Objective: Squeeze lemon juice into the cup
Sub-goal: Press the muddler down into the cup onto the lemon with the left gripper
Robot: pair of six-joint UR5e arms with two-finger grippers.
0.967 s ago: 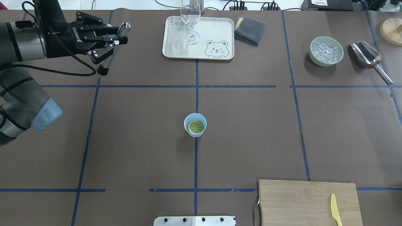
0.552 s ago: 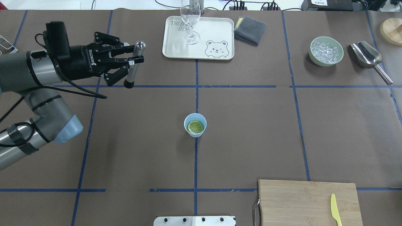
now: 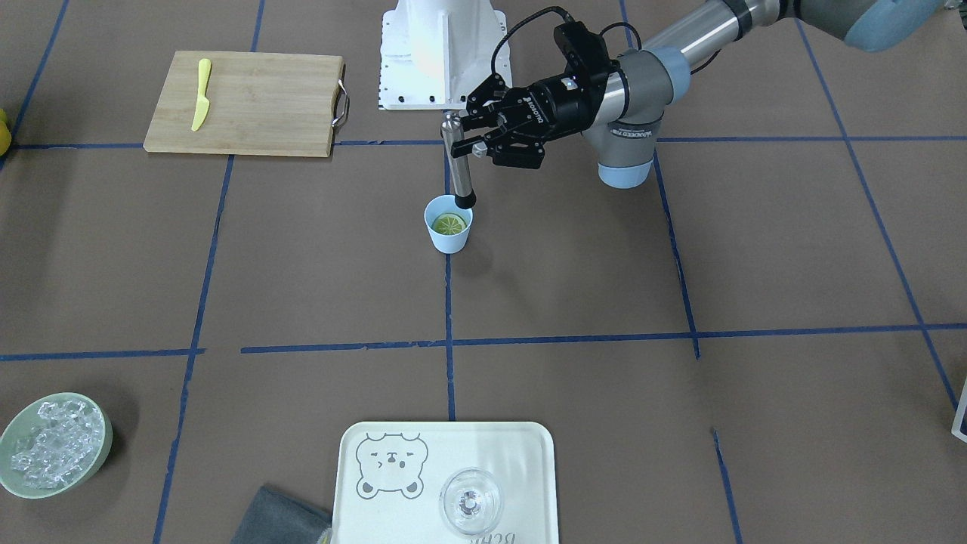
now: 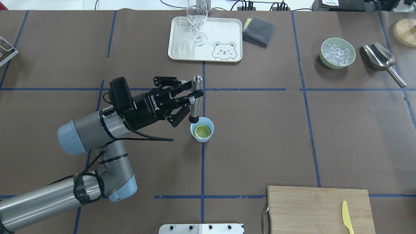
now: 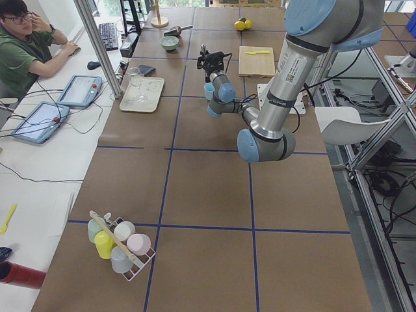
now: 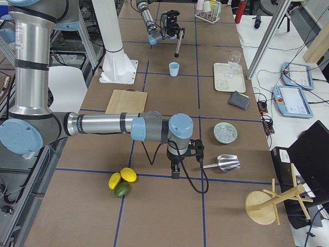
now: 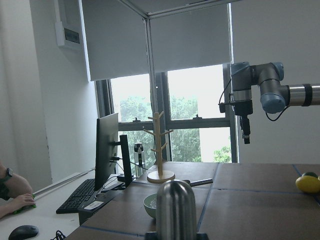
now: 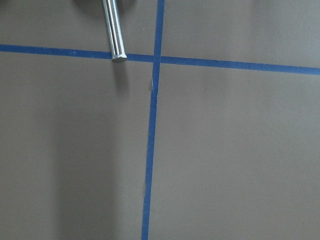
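Observation:
The light blue cup (image 4: pixel 211 125) stands at the table's middle, with the half lemon (image 4: pixel 202 131) lying in it, cut face up. Both show in the front view too, the cup (image 3: pixel 448 242) and the lemon (image 3: pixel 449 224). My left gripper (image 4: pixel 195 94) is shut on a steel muddler (image 4: pixel 195 104) held upright. Its black tip is at the cup's rim on the robot's left side, above the lemon. My right gripper (image 6: pixel 175 172) hangs over the table far to the right by the scoop. I cannot tell if it is open or shut.
A tray (image 4: pixel 227 29) with a clear glass (image 4: pixel 197 22) and a grey cloth (image 4: pixel 259 31) are at the back. A bowl of ice (image 4: pixel 337 53) and a steel scoop (image 4: pixel 380 58) are back right. A cutting board (image 4: pixel 312 208) with a yellow knife (image 4: pixel 346 216) is front right.
My left arm has swung from the back left to the middle, carrying the muddler to the cup's rim. The cup and lemon have not moved.

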